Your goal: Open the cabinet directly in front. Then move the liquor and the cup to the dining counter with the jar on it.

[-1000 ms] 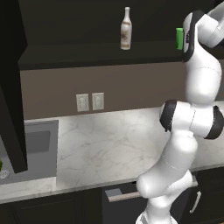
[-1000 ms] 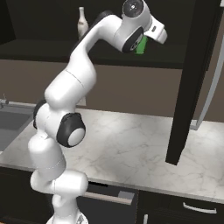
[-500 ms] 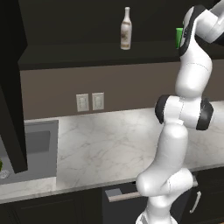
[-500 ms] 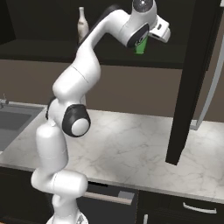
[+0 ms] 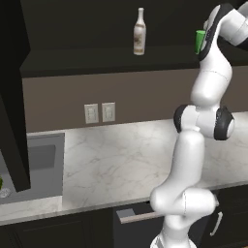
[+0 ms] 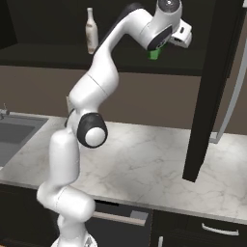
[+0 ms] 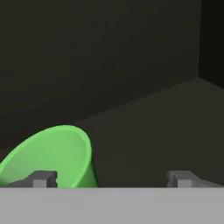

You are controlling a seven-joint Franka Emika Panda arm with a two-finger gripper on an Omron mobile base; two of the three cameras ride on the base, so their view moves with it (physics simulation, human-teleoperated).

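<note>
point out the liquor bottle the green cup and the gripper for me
Bottle (image 5: 139,35): left base view, on its label.
Cup (image 7: 52,153): hand view, on its inside wall.
Gripper (image 7: 111,178): hand view, midway between its open fingertips.

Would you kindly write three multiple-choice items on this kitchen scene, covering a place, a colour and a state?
1. Where does the bottle stand?
A. in the sink
B. on the cabinet shelf
C. on the worktop

2. What colour is the cup?
A. green
B. red
C. white

3. How is the tool?
A. shut on the cup
B. shut on the bottle
C. open

Answers: 1 B, it stands upright on the dark shelf; 2 A, bright green in every view; 3 C, its tips stand wide apart in the hand view.
</note>
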